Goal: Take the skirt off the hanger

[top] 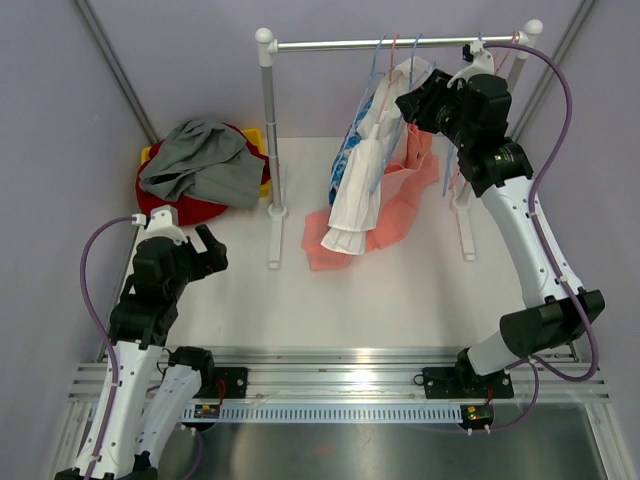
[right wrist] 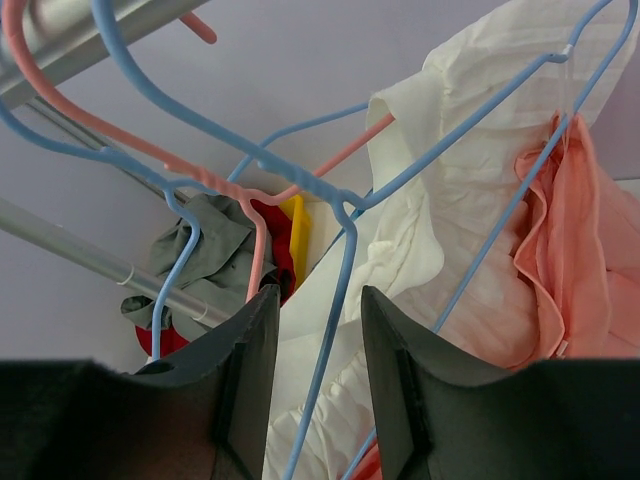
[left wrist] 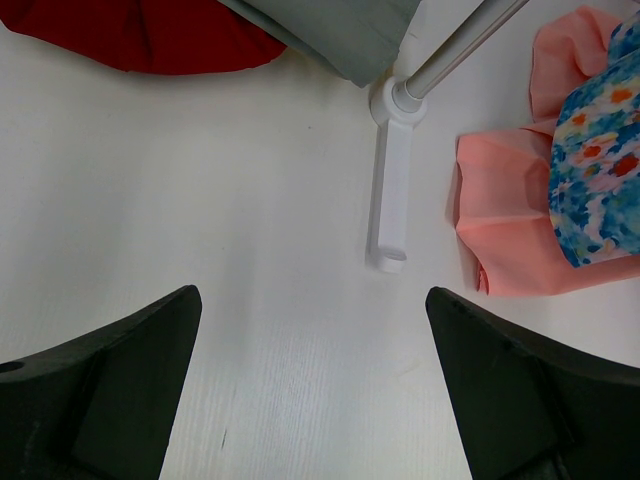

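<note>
Skirt not yet off: the white pleated skirt (top: 355,195) hangs on its pink hanger from the rail (top: 370,44), right gripper (right wrist: 320,300) jaws part-spread astride a blue hanger wire without pinching it, left gripper (left wrist: 312,300) jaws spread wide and empty, so I judge the whole removal is left to do.

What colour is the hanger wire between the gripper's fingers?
Blue hanger, clearest in the right wrist view.

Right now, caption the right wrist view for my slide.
Right gripper, jaws open, straddling a blue hanger wire beside the cream garment.
</note>
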